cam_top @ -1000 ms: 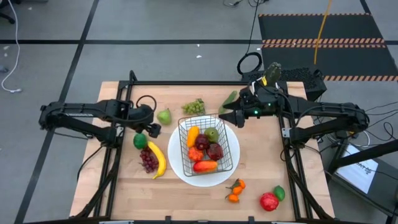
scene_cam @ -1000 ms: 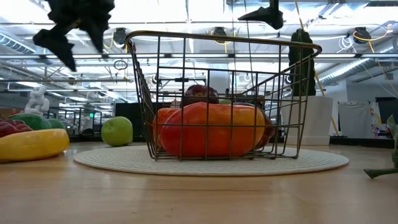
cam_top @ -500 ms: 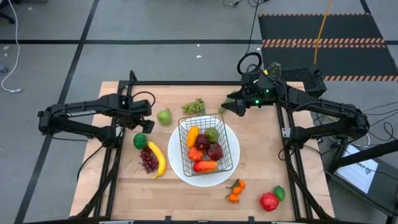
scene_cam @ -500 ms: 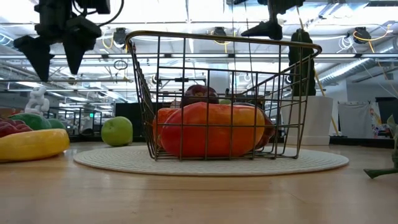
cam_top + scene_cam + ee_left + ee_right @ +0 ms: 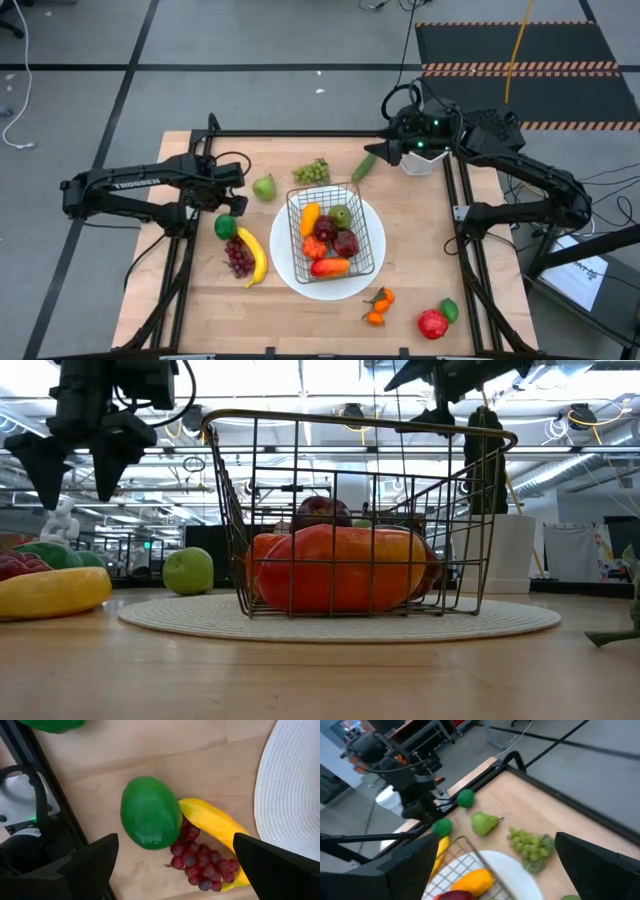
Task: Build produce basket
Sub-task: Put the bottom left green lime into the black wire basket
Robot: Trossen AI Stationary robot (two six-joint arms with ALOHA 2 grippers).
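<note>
Wooden tabletop, white plate at centre carrying the basket, part-filled with peppers, apples, a pear. Left gripper hovering with jaws wide, empty, right above the lime; banana angled toward the plate, likely next. Right gripper raised at the far edge, jaws wide, empty.

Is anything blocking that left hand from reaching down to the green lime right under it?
Nothing visible does. The left hand hangs open above the lime, and its wrist view shows the lime's top bare. The banana and purple grapes touch one side of the lime but do not cover it.
</note>
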